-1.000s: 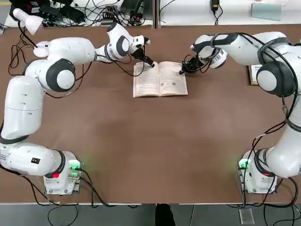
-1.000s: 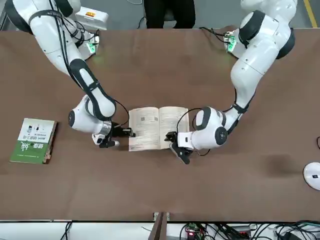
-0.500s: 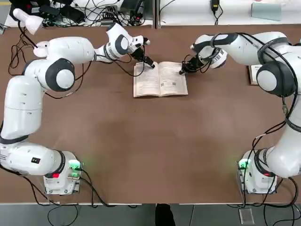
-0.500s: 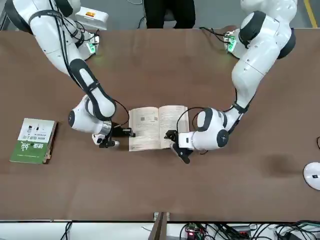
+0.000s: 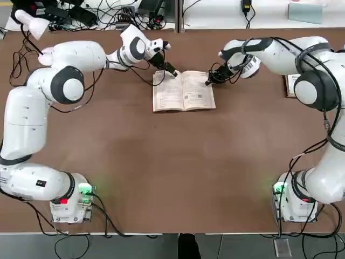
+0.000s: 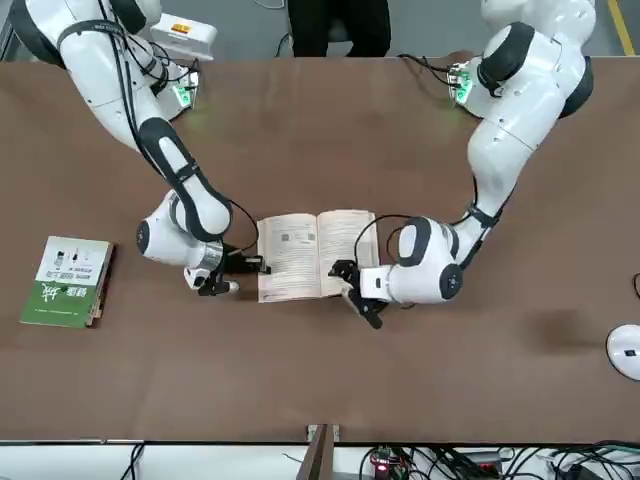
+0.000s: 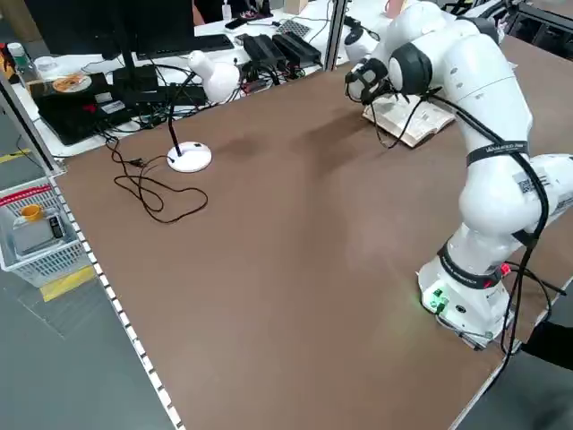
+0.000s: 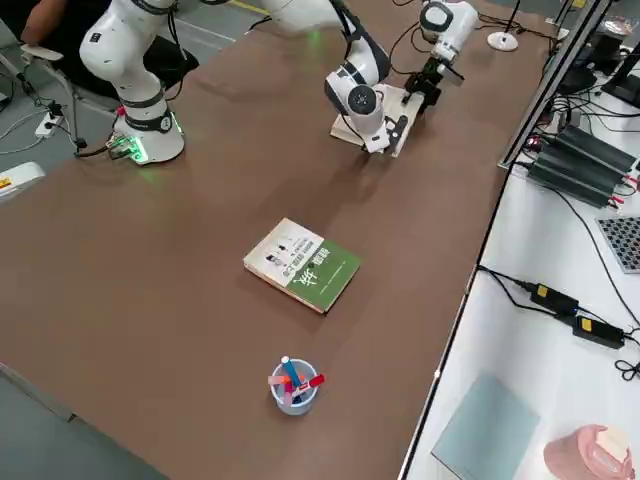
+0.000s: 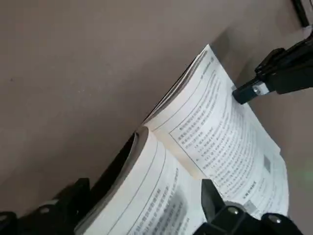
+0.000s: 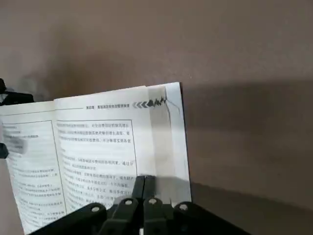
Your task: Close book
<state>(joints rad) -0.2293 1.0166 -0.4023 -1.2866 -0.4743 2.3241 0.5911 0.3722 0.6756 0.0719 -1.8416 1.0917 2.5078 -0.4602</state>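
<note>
The matte brown surface (image 5: pixel 178 178) carries, toward twelve o'clock in the top view, an open paperback book with white pages (image 5: pixel 183 94), printed in rows of black text. In the right wrist view, grey chevrons pattern its page header. The white robot arms (image 5: pixel 27 118) (image 5: pixel 323 183) have black joint bands and green lights. At nine o'clock in the front view, a rectangular paper-covered book (image 6: pixel 68 281) is white above green, with white lettering on the green.

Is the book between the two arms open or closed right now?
Open: the paperback lies spread on the table, printed text showing on both facing pages.
</note>
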